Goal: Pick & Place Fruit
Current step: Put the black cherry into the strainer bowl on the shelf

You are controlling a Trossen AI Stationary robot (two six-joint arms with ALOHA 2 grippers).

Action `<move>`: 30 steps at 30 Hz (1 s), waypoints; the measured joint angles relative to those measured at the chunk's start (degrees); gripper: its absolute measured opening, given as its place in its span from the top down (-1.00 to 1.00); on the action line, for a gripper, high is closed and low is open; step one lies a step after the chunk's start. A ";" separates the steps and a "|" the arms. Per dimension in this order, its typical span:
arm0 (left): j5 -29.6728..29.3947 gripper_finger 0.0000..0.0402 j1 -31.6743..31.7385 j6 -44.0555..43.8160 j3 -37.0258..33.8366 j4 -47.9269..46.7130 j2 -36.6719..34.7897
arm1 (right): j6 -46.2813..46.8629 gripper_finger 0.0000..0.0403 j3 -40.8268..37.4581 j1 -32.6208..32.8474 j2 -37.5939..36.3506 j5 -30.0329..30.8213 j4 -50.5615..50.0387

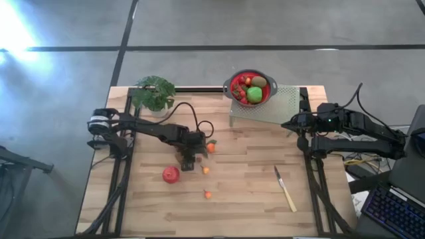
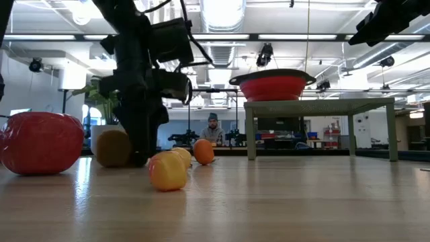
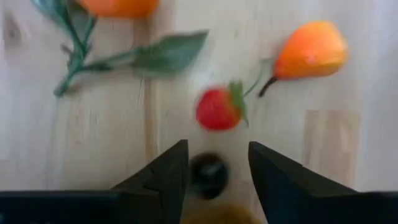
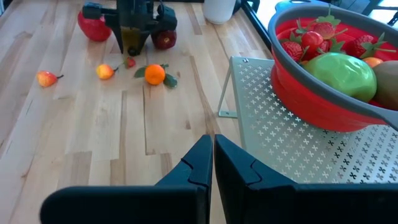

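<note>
My left gripper [image 1: 188, 161] points down at the table's middle left and is open [image 3: 217, 149]. A small dark round fruit [image 3: 209, 175] lies between its fingers, and a brown fruit [image 2: 113, 148] sits on the wood close beside them. A small strawberry [image 3: 217, 109], an orange pear [image 3: 310, 50] and a leafy orange [image 1: 211, 147] lie just beyond. A large red fruit [image 1: 170, 174] rests at the gripper's near left. The red bowl [image 1: 250, 87] holds a green fruit, a brown one and strawberries. My right gripper [image 4: 212, 142] is shut, raised at the right edge. My left gripper comes at the small dark fruit from above, slanting, with one finger [image 3: 168, 171] right beside it. The fruit lies on the wood. Whether the finger touches it, I cannot tell.
The bowl stands on a perforated metal stand [image 1: 282, 106] at the back. A potted plant [image 1: 154, 93] is at the far left. A pale-handled knife [image 1: 285, 189] lies near right, and another small orange pear [image 1: 208, 194] lies toward the near edge.
</note>
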 joint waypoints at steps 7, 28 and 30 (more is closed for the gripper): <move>0.11 0.10 -0.02 1.17 0.15 -1.26 -0.20 | 0.00 0.94 0.01 0.00 0.00 0.00 0.00; 0.07 0.12 -0.24 3.57 -3.55 -3.11 -0.24 | 0.00 0.94 0.01 0.00 -0.01 0.00 0.00; 0.02 0.12 -0.32 3.55 -4.04 -2.41 -0.33 | 0.00 0.94 0.01 0.00 0.00 0.00 0.00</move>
